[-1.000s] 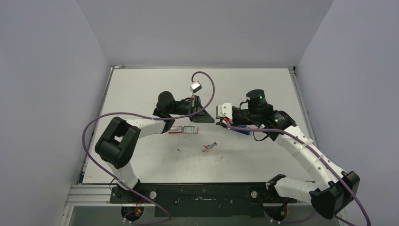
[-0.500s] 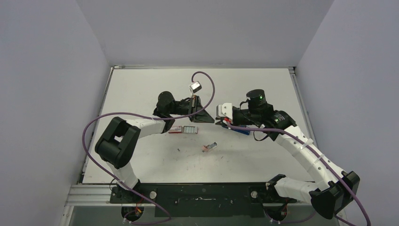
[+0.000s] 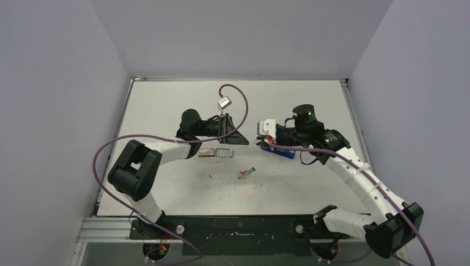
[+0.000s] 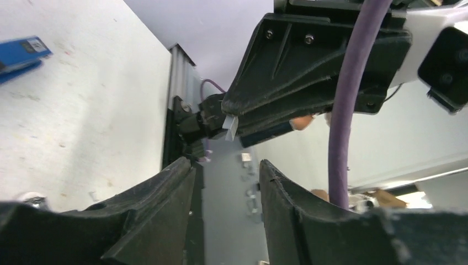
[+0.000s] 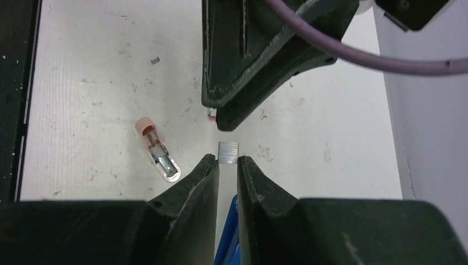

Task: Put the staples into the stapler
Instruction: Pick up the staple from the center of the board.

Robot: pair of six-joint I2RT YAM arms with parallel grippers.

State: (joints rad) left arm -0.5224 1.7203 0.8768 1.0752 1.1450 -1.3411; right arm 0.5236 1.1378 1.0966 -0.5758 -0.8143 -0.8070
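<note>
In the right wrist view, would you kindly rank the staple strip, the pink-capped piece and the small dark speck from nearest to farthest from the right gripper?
1. staple strip: pinched at the tips of the right gripper.
2. pink-capped piece: lying off to the left.
3. small dark speck: far upper left.

Blue stapler (image 4: 21, 49), silvery-grey staple strip (image 5: 228, 153), red-and-white box (image 3: 206, 152), purple cables (image 5: 353, 52), speckled white table (image 3: 166, 105).

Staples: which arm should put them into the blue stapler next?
Probably right. The right fingers pinch a short silvery metal staple strip close to the long blue stapler; the left fingers are open and empty.
</note>
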